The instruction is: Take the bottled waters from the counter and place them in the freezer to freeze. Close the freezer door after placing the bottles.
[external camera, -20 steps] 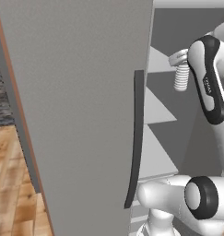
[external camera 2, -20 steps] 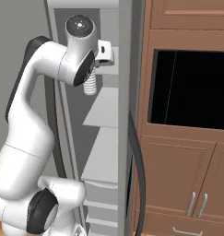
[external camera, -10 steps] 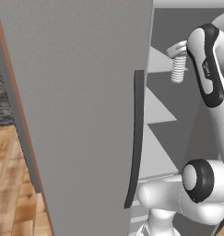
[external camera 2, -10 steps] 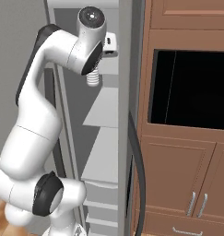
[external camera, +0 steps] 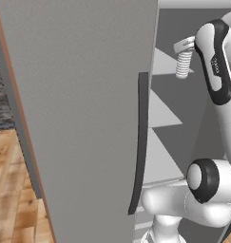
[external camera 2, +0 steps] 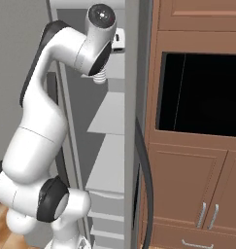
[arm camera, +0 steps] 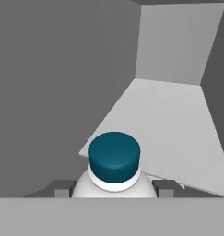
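Left: the freezer door stands swung open, its dark bar handle at the near edge. Centre: the gripper, clamped on a bottled water, carries it in front of an upper shelf inside the freezer. Right: the black oven recess. To place well, advance toward the shelf's back corner, lower until the base sits flat, then release; letting go near the lip risks tipping.

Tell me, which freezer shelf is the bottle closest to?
The top pale shelf. The bottle, gripped by the claw, hangs just in front of it, while the other shelves sit lower down.
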Motion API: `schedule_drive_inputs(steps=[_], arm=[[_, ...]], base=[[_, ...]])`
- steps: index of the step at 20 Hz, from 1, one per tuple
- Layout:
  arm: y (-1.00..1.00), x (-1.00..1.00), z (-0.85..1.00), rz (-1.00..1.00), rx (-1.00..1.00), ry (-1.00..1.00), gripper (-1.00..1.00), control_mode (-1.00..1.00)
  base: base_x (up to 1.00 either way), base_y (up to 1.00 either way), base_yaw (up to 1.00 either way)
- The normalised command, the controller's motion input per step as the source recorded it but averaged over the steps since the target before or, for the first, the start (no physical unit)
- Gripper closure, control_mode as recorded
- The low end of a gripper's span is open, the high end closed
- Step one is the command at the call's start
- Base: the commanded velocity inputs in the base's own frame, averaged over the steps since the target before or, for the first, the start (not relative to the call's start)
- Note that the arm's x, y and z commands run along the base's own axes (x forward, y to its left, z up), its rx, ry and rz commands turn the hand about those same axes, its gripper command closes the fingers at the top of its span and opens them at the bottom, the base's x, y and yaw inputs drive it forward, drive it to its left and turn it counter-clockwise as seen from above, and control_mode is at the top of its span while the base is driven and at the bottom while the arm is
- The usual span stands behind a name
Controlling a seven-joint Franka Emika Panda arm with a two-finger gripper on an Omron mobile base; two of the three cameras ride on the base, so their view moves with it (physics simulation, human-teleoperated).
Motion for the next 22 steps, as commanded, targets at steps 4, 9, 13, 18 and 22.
schedule_drive_inputs(steps=[4, 9, 13, 18, 22], arm=[[0.0, 0.3, 0.0, 0.0, 0.01, -0.13, 1.0, -1.0], [0.0, 0.33, 0.0, 0.0, 0.0, -0.01, 1.0, -1.0], [0.0, 0.48, -0.01, 0.03, 0.0, 0.0, 1.0, -1.0], [0.0, 0.6, -0.01, 0.05, 0.04, 0.01, 1.0, -1.0], [0.0, 0.53, 0.0, 0.16, 0.0, 0.07, 1.0, -1.0]], base=[[0.0, 0.0, 0.0], [0.0, 0.0, 0.0], [0.0, 0.0, 0.0], [0.0, 0.0, 0.0], [0.0, 0.0, 0.0]])
